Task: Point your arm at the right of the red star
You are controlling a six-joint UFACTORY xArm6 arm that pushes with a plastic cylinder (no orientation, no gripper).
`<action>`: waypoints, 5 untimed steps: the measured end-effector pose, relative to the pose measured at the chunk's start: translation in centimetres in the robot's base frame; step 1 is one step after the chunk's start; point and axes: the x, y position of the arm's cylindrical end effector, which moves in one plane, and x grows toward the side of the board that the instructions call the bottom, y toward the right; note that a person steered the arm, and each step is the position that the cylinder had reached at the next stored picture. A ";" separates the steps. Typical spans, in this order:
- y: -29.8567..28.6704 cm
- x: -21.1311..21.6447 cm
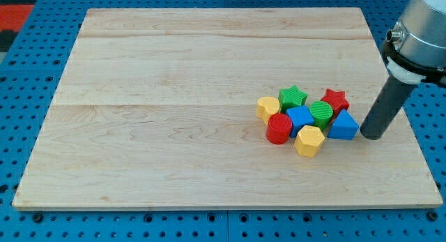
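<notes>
Brightly ridged, the red star (pixel 336 100) sits left of my tip (pixel 370 136).

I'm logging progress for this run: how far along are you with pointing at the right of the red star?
Mostly done: my tip already stands on the board at the view's right of the block cluster, close beside the blue triangle. In hand: it sits lower than the red star, which lies up and to the view's left. Left: probably a short slide toward the view's top to level with the star.

Pale wooden worktop (pixel 174 95) of joined planks, evenly lit, blue perforated pegboard base (pixel 28 221) surrounding it, red patch (pixel 17 15) beyond the worktop's upper-left corner
</notes>
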 end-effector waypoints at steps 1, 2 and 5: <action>-0.2 0.0; -0.5 0.0; 0.9 0.0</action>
